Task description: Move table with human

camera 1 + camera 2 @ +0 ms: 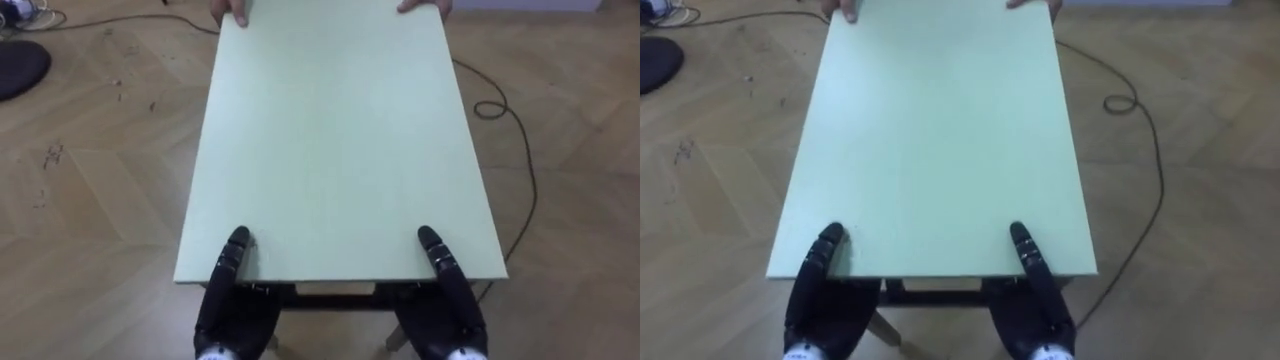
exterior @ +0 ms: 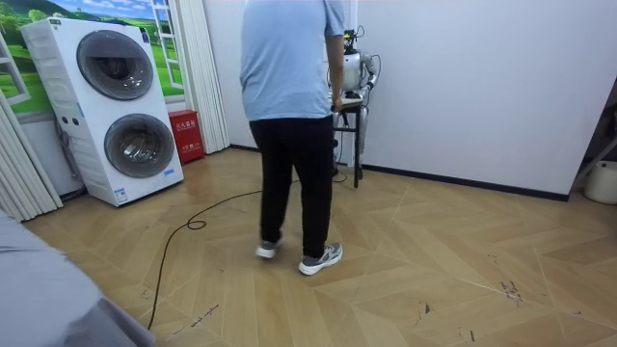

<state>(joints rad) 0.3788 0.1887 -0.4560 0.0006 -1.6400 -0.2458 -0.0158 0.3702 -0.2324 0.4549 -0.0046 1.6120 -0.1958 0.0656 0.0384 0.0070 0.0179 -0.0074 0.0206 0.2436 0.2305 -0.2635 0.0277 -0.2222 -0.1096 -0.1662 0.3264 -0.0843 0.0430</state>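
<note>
A pale green table [image 1: 335, 140] stretches away from me over the wooden floor. My left hand [image 1: 235, 300] grips its near edge at the left, thumb lying on top and palm below the edge. At the right of that edge my right hand [image 1: 445, 300] holds on the same way. A person's hands [image 1: 230, 10] hold the far edge at both corners. In the room view the person [image 2: 289, 125] stands with their back to the camera and hides most of the table [image 2: 349, 104]. I stand behind it by the white wall.
A dark cable [image 1: 510, 130] loops over the floor right of the table. A dark round object [image 1: 20, 68] lies at the far left. Two stacked washing machines [image 2: 116, 106] and a red box [image 2: 185, 135] stand along the room view's left.
</note>
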